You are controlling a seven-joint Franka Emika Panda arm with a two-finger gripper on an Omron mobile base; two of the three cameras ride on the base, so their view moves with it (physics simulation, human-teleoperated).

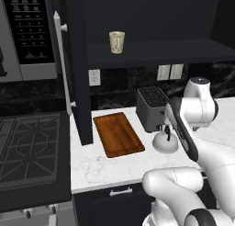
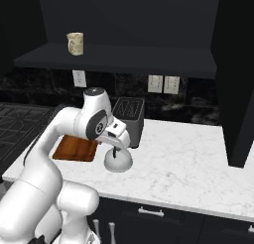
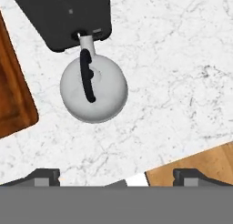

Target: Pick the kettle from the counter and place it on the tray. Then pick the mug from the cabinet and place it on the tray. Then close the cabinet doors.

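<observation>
- Poised above the kettle (image 3: 93, 88), with the gripper (image 3: 116, 175) spread wide and holding nothing, fingertips (image 3: 43, 176) far apart at the bottom of the hand view.
- Sitting on the white counter (image 2: 188, 158), just in front of the toaster (image 1: 151, 108), spout reaching the toaster's base in the hand view.
- Lying to the kettle's left on the same counter: the wooden tray (image 1: 118, 133), bare, near but not touching.
- Waiting on the open cabinet (image 1: 156, 48) shelf above: the mug (image 1: 116, 42), upright, with one door (image 1: 78, 69) swung out beside the stove.
- Best centred first: kettle sits up and left of the midpoint between the fingers in the hand view, so a shift over the dome before descending.
- Worth aligning across the thin black handle (image 3: 86, 75), one finger to each side of the arch, rather than trying to span the round body.
- Straight down, slowly, stopping short of the dome; closing only once the handle lies between the fingers.
- Mind the toaster close behind: little room on that side for a finger, and a nudge could slide the light kettle.
- After the grip, a clean vertical lift before any sideways travel toward the tray.
</observation>
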